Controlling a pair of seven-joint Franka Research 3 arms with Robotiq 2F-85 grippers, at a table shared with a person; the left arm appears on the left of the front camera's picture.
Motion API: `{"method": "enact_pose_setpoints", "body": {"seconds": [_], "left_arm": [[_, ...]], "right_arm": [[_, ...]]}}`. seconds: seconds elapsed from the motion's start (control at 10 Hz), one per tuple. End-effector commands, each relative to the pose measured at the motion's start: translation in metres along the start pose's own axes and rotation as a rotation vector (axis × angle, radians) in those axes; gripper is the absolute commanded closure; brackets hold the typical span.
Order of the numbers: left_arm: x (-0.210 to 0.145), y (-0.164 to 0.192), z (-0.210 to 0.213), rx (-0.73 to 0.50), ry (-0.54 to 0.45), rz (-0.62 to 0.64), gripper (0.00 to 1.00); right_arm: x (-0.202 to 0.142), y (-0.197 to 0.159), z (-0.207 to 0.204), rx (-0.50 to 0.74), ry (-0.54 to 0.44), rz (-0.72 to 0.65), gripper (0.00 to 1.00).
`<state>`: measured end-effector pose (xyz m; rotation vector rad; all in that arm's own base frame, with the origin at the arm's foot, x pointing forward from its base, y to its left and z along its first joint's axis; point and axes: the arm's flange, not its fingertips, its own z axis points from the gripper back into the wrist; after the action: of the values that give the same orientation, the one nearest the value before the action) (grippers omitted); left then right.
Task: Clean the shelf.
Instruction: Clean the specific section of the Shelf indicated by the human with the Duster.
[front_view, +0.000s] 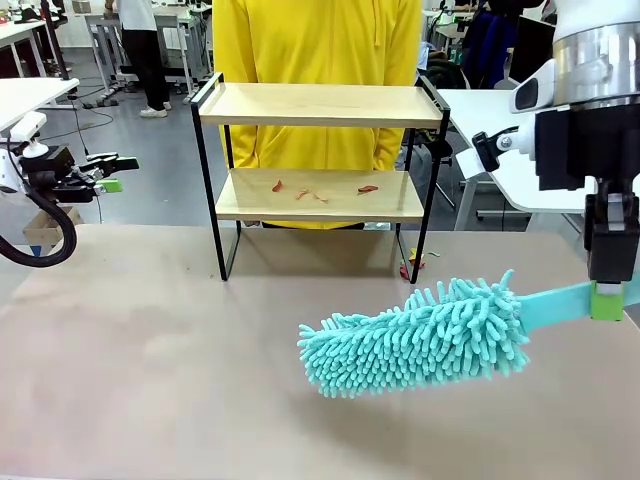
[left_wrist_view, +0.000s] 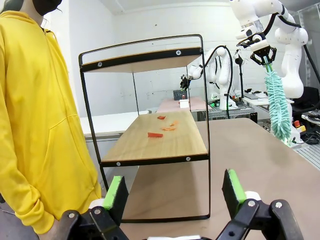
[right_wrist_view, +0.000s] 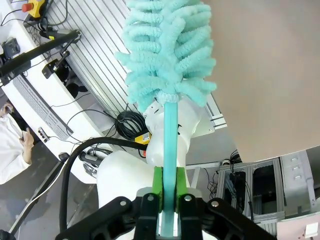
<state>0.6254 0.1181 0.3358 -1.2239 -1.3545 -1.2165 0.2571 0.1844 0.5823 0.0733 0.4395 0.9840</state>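
The shelf stands at the table's far side, two wooden boards in a black frame. Small red scraps lie on its lower board. My right gripper is shut on the handle of a teal fluffy duster, holding it above the table's right front, head pointing left. In the right wrist view the duster handle runs up between the green pads. My left gripper hovers open at the far left, off the table edge; its fingers face the shelf's side.
A person in a yellow hoodie stands right behind the shelf. A red scrap lies on the table by the shelf's right front leg. Brown tabletop spreads in front of the shelf.
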Motion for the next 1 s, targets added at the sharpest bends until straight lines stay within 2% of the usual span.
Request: {"method": "enact_pose_setpoints", "body": {"seconds": [0.0,0.9], "left_arm": [[0.003,-0.0009,0.0005,0.001,-0.001,-0.018,0.0],[0.003,-0.0009,0.0005,0.001,-0.001,-0.018,0.0]], "right_arm": [[-0.0016,0.0037,-0.0006,0.01,-0.012,-0.021,0.87],[-0.0016,0.0037,-0.0006,0.01,-0.012,-0.021,0.87]]}}
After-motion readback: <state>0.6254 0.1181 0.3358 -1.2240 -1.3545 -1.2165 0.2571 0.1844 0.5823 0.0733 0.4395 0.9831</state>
